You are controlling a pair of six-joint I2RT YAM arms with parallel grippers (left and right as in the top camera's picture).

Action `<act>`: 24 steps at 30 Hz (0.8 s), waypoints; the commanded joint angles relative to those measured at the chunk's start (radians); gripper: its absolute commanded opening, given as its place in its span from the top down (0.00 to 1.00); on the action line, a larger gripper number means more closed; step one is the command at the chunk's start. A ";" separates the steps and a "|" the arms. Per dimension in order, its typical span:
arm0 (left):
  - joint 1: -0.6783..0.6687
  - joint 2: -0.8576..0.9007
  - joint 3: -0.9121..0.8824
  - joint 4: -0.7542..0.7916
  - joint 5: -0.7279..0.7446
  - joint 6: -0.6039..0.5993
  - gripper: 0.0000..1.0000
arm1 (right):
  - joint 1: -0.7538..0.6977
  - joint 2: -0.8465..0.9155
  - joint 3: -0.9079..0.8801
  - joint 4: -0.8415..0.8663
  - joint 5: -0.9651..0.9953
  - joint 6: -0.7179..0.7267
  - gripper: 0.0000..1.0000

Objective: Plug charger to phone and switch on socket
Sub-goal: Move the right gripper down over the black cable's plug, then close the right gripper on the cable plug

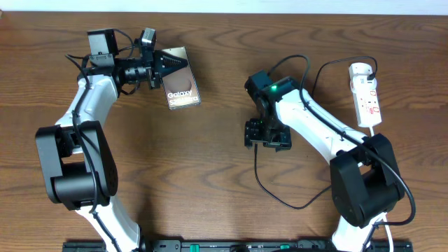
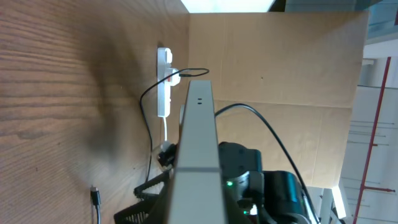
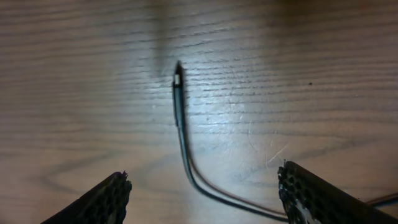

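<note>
My left gripper (image 1: 168, 67) is shut on the phone (image 1: 183, 84), a bronze slab with "Galaxy" lettering, left of the table's middle. In the left wrist view the phone (image 2: 198, 143) shows edge-on. My right gripper (image 1: 266, 134) is open and empty at the table's middle. In the right wrist view its fingers (image 3: 202, 186) straddle the charger cable, whose plug tip (image 3: 178, 78) lies on the wood ahead of them. The tip also shows in the left wrist view (image 2: 94, 196). The black cable (image 1: 288, 204) loops in front of the right arm. The socket (image 1: 367, 91) lies at the far right.
The white power strip also shows in the left wrist view (image 2: 163, 81), with a black cable plugged into it. A cardboard wall (image 2: 280, 56) stands at the table's right end. The right arm's wrist (image 2: 249, 180) sits to the right of the phone.
</note>
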 commanded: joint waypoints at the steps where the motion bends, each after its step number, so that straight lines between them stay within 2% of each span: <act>1: 0.000 -0.003 0.009 0.006 0.057 0.018 0.93 | 0.017 -0.006 -0.036 0.019 0.010 0.055 0.25; 7: 0.000 -0.003 0.009 0.009 0.057 0.028 0.93 | 0.052 -0.006 -0.093 0.094 0.010 0.111 0.30; 13: 0.000 -0.003 0.009 0.009 0.057 0.033 0.93 | 0.060 -0.006 -0.104 0.103 0.021 0.113 0.31; 16: 0.000 -0.003 0.009 0.009 0.057 0.036 0.93 | 0.061 -0.006 -0.122 0.132 0.024 0.109 0.35; 24: 0.000 -0.003 0.009 0.013 0.057 0.040 0.93 | 0.061 -0.006 -0.167 0.199 0.024 0.097 0.35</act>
